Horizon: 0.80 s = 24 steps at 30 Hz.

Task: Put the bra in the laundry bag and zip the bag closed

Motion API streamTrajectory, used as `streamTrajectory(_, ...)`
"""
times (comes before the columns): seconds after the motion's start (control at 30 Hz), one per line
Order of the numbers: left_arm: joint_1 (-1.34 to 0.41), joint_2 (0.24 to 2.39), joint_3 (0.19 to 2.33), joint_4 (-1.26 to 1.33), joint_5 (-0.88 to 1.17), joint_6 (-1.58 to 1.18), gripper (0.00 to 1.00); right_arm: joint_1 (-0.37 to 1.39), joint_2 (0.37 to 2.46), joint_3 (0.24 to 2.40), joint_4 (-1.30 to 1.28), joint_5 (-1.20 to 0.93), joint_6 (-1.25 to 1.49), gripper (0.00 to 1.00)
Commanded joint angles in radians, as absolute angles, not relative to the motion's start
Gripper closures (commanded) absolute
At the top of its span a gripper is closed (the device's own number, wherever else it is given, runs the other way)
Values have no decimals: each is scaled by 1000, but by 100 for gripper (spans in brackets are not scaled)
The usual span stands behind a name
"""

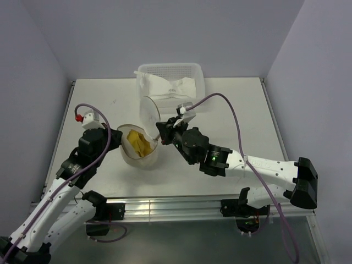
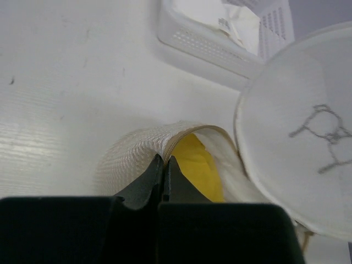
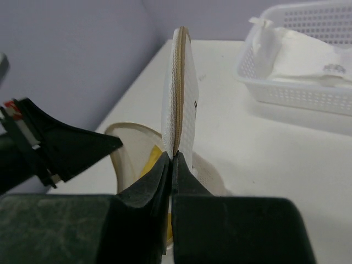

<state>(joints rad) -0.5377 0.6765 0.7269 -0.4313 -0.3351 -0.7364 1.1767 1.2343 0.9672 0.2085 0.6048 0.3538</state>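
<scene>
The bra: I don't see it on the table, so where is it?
In the top view, the bra sits inside the open laundry bag, left of centre, between the left gripper and right gripper.

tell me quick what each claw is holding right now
Left claw: closed on the rim of the laundry bag.
Right claw: closed on the edge of the lid, which stands upright.

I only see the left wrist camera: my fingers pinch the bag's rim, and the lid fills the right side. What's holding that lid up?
Observer: The right gripper is shut on the lid's edge, holding it upright.
Operator: Is the bra fully in?
Observer: From above, the bra lies inside the bag's open mouth; nothing yellow hangs over the rim.
</scene>
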Motion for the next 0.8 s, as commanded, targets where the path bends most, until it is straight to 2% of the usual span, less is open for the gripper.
streamTrajectory(0.0, -413, 647, 729, -423, -246, -722, 100, 1178, 1255, 1043, 314, 575, 413, 100)
streamTrajectory(0.33, -258, 607, 600, -437, -200, -790, 100, 1167, 1356, 930, 382, 583, 610, 100)
streamTrajectory(0.43, -252, 614, 557, -420, -175, -813, 95, 1151, 1402, 908, 391, 601, 653, 100)
streamTrajectory(0.53, -250, 595, 540, -413, -170, -825, 77, 1131, 1439, 890, 393, 592, 698, 100)
streamTrajectory(0.57, -250, 588, 543, -416, -173, -825, 65, 1118, 1445, 885, 394, 588, 715, 100)
streamTrajectory(0.63, -250, 568, 560, -429, -179, -824, 49, 1106, 1454, 871, 394, 577, 733, 100)
streamTrajectory(0.77, -250, 545, 601, -448, -169, -799, 35, 1082, 1447, 848, 393, 572, 756, 97)
